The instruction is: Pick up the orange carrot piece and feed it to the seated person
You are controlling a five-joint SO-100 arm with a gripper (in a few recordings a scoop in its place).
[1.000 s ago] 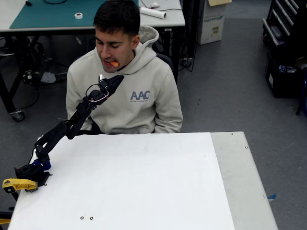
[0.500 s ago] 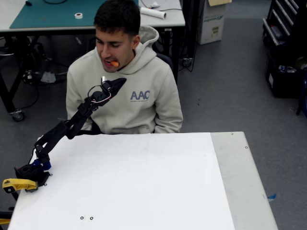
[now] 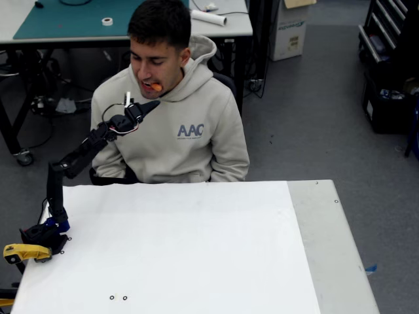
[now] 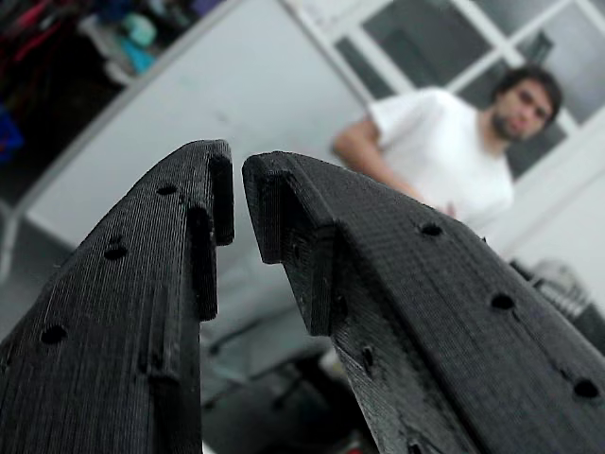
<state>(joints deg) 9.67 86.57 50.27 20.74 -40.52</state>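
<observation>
Tiny orange carrot piece (image 3: 155, 86) sits in beige-hoodied seated person's (image 3: 190, 124) mouth; black gripper (image 3: 149, 104) at its 7 o'clock, nearly closed, empty.

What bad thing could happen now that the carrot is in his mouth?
1. The gripper hangs close under the person's chin; a sudden swing might bump his face.
2. The carrot sits only between his lips, so it could drop onto his hoodie or the table.
3. The jaws are nearly shut and empty, so the arm couldn't catch it.
</observation>
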